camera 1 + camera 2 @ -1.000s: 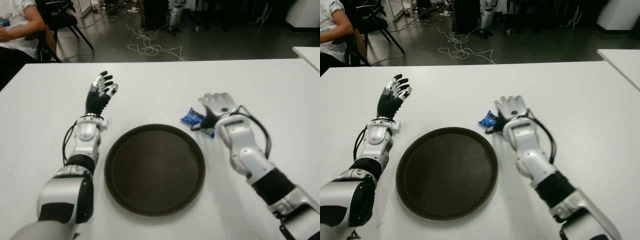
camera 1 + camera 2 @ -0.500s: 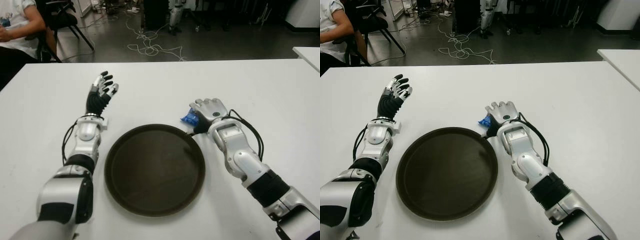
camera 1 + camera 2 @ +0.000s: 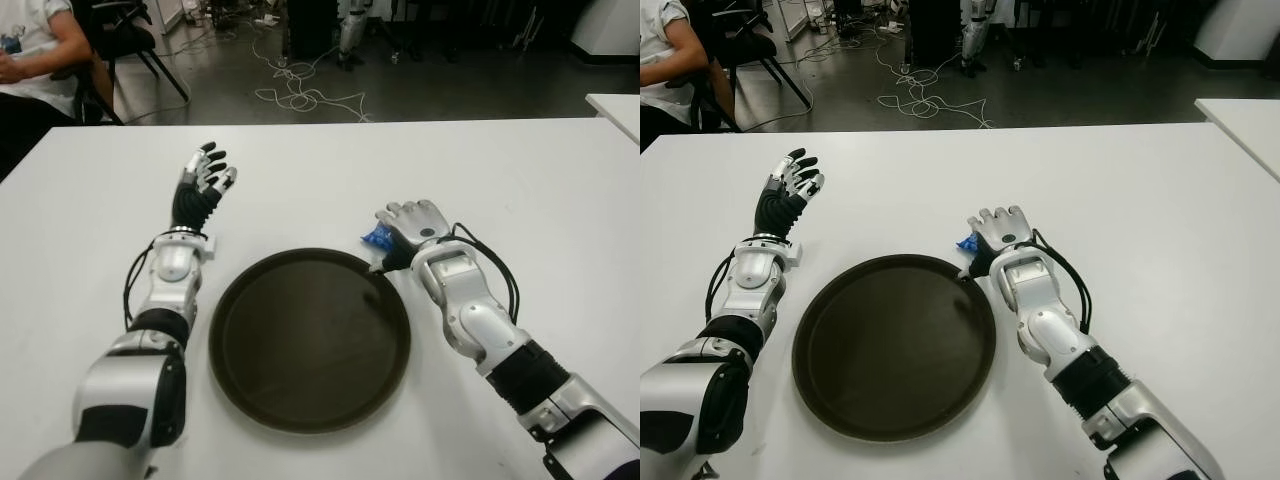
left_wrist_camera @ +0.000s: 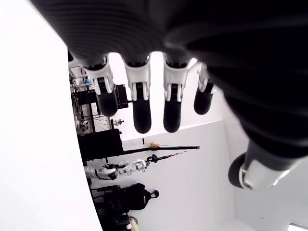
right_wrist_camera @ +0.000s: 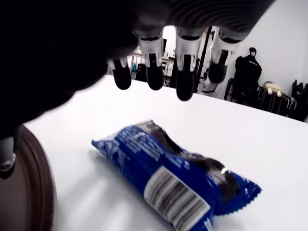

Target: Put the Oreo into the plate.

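1. desk (image 3: pixel 300 170): white surface carrying every item; its far edge borders a dark floor with loose cables (image 3: pixel 300 95), and a seated person (image 3: pixel 35 50) shows beyond the far left corner.
2. plate (image 3: pixel 310 340): round, dark brown, with a raised rim, empty, lying near the middle of the desk and closer to its near edge.
3. oreo (image 5: pixel 178 180): blue packet with a barcode panel and crimped ends, lying flat on the desk just beyond the plate's rim on the far right side; in the eye views only a small blue corner (image 3: pixel 377 237) shows from under the fingers.
4. right robot hand (image 3: pixel 408 228): palm down over the oreo, just beside the plate's far right rim; in the right wrist view the fingertips (image 5: pixel 185 89) hang above the packet with a clear gap, spread and not closed on it, so the robot hand holds nothing. the thumb tip shows at the plate's rim.
5. left robot hand (image 3: pixel 203 180): raised above the desk to the left of the plate and towards the far edge, well apart from the oreo; fingers (image 4: pixel 139 113) extended and slightly spread, holding nothing.
6. second white desk (image 3: pixel 615 105): a corner shows at the right margin, beyond the main desk.
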You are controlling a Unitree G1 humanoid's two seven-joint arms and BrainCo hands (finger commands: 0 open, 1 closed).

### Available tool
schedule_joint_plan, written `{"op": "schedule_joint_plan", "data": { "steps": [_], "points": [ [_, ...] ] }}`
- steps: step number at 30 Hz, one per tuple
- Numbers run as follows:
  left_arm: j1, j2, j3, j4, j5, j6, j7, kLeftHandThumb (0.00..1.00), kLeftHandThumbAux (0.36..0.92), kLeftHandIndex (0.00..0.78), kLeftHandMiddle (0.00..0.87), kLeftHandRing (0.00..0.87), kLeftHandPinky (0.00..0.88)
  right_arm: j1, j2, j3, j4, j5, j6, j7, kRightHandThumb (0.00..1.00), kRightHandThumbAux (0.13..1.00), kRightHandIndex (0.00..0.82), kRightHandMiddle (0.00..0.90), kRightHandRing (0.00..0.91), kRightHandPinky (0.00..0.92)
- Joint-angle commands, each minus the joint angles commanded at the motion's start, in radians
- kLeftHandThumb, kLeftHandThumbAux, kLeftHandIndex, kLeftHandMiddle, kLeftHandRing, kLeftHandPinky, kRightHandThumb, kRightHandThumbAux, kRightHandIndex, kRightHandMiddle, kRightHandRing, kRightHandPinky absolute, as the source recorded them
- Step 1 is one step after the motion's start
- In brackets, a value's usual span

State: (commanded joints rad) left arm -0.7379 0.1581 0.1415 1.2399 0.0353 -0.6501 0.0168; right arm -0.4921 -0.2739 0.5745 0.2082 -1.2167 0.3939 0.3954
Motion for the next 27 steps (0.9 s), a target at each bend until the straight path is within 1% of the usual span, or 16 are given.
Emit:
{"op": "schedule_joint_plan", "data": {
  "steps": [4, 6, 9, 11, 15, 16, 18, 22, 27],
  "points": [
    [-0.001, -0.001, 0.004, 0.001, -0.004, 0.002, -0.002, 0.086, 0.577, 0.120, 0.185, 0.143, 0.103, 0.000, 0.004, -0.005, 0.006, 0.002, 0.004, -0.011, 0.000, 0.423, 0.087, 0.116, 0.143, 0.153],
    [-0.001, -0.001, 0.005, 0.001, -0.006, 0.001, -0.004, 0.085, 0.564, 0.119, 0.187, 0.145, 0.101, 0.001, 0.006, -0.008, 0.008, 0.005, 0.006, -0.020, 0.000, 0.426, 0.090, 0.122, 0.158, 0.179],
    [0.000, 0.000, 0.004, 0.000, -0.005, -0.002, -0.008, 0.088, 0.565, 0.118, 0.187, 0.144, 0.103, 0.000, 0.004, -0.010, 0.009, 0.008, 0.002, -0.030, 0.000, 0.430, 0.093, 0.130, 0.172, 0.194],
    [0.001, 0.000, 0.004, -0.001, -0.006, -0.004, -0.010, 0.090, 0.571, 0.116, 0.186, 0.143, 0.102, -0.002, 0.000, -0.010, 0.006, 0.009, 0.000, -0.029, 0.000, 0.432, 0.092, 0.129, 0.170, 0.187],
    [0.001, 0.000, 0.005, -0.001, -0.007, -0.005, -0.012, 0.091, 0.583, 0.116, 0.187, 0.143, 0.099, -0.008, -0.009, -0.012, -0.006, 0.012, -0.001, -0.013, 0.000, 0.432, 0.084, 0.116, 0.138, 0.122],
    [0.001, 0.001, 0.004, -0.001, -0.007, -0.005, -0.013, 0.090, 0.581, 0.116, 0.187, 0.143, 0.097, -0.009, -0.010, -0.013, -0.011, 0.013, 0.001, -0.009, 0.000, 0.431, 0.083, 0.115, 0.135, 0.118],
    [0.001, 0.002, 0.002, -0.001, -0.004, -0.006, -0.011, 0.089, 0.581, 0.117, 0.187, 0.142, 0.094, -0.008, -0.007, -0.016, -0.014, 0.016, 0.009, -0.007, 0.000, 0.431, 0.083, 0.112, 0.126, 0.106],
    [0.001, 0.004, -0.001, 0.000, 0.000, -0.005, -0.007, 0.089, 0.598, 0.118, 0.184, 0.140, 0.100, -0.010, -0.005, -0.032, -0.023, 0.026, 0.027, -0.001, 0.000, 0.433, 0.087, 0.115, 0.121, 0.104],
    [0.001, 0.006, -0.002, 0.002, 0.004, -0.005, -0.005, 0.089, 0.607, 0.121, 0.186, 0.146, 0.111, -0.019, -0.018, -0.058, -0.019, 0.038, 0.031, -0.006, 0.000, 0.439, 0.094, 0.122, 0.125, 0.102]
  ]
}}
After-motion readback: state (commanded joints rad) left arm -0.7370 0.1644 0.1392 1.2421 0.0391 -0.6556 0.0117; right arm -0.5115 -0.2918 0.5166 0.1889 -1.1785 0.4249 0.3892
